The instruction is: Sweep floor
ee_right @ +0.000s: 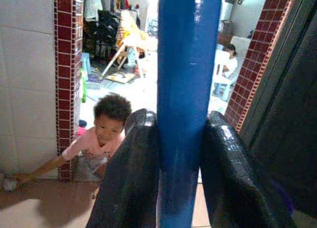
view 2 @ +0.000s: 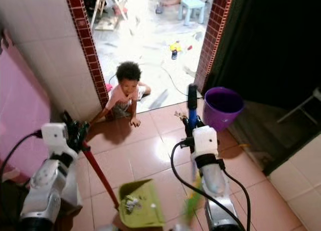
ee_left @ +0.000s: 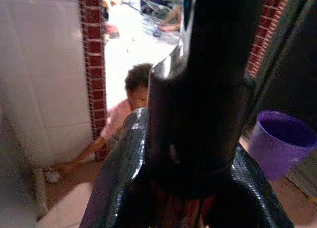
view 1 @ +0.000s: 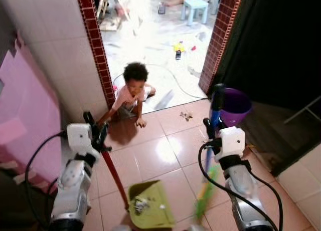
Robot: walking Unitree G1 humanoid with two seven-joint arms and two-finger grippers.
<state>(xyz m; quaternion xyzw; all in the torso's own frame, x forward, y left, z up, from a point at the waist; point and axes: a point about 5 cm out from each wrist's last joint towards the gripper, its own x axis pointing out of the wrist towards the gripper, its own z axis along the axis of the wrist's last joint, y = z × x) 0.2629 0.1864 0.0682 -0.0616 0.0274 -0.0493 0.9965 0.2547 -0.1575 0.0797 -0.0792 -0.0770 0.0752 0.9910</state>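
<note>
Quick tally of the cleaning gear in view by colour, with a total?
Green: 1, green plastic dustpan on a red handle
Blue: 1, blue-handled broom
Purple: 1, round purple plastic bucket
Total: 3

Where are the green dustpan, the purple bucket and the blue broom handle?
Green dustpan (view 1: 153, 203), left eye view, its tray.
Purple bucket (view 2: 222, 106), right eye view, its rim.
Blue broom handle (ee_right: 185, 89), right wrist view, mid-shaft.
</note>
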